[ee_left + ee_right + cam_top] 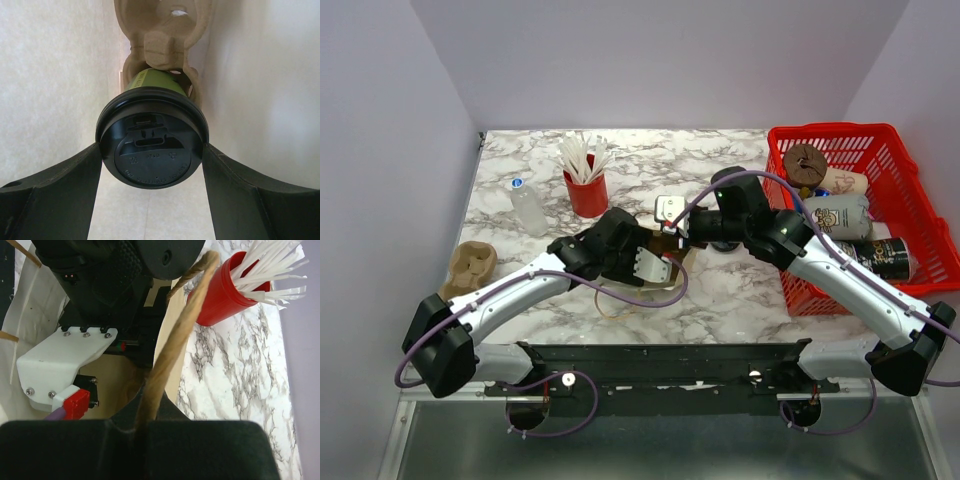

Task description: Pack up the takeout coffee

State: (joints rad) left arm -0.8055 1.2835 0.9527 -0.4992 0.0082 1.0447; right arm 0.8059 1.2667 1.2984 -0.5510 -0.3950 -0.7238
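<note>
**DESK:** What are we looking at?

**PHOTOG:** Inside a white paper bag (50, 80), the left gripper (152, 150) has its jaws clenched on the rim of the black lid (151, 162) of the takeout coffee (156, 84). The olive cup points down toward a pulp carrier (161, 42) at the bag's bottom. Whether its base sits in a pocket, I cannot tell. The right gripper (142, 432) has its jaws closed on the bag's twine handle (177, 335), just beside the red cup of sticks (225, 295) on the marble worktop (235, 385).

**DESK:** And the risk?

**PHOTOG:** The hold is at the lid (a press-fit part, by the look of it). A hard squeeze or a tug could pop it off and spill coffee into the bag. If the cup meets the carrier's centre post instead of a pocket, it would likely tip once released. A slackened handle could also let the bag wall fold against the arm.
</note>
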